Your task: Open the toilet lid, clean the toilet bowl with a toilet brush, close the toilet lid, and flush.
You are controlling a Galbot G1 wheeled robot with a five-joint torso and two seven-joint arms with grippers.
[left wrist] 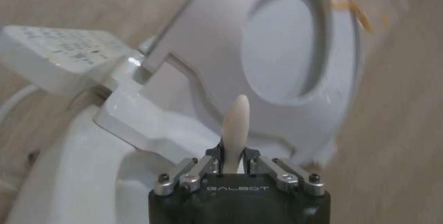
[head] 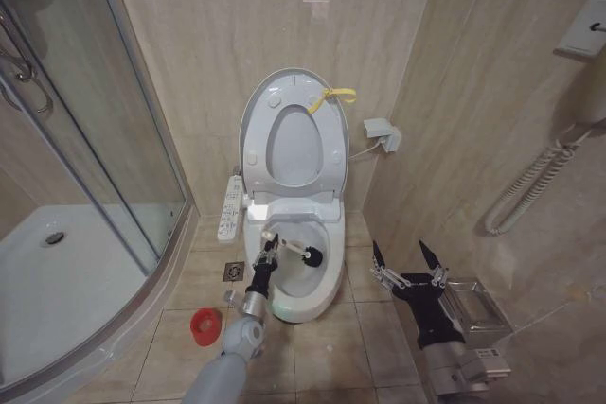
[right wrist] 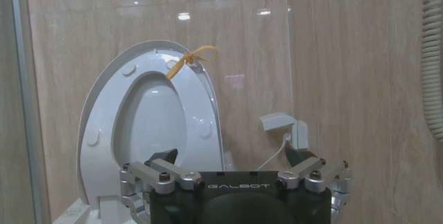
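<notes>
Beige glossy tiles, oval toilet lid (head: 292, 92) upright, left claw (head: 266, 254) pinching thin toilet brush (head: 301, 254), right claw (head: 408, 263) spread.

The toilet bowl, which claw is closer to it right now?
Left. The left claw holds the toilet brush over the toilet bowl; the right claw hangs open beside it, apart.

toilet brush (left wrist: 235, 130): head visible | toilet bowl (left wrist: 76, 182): partly covered
</notes>
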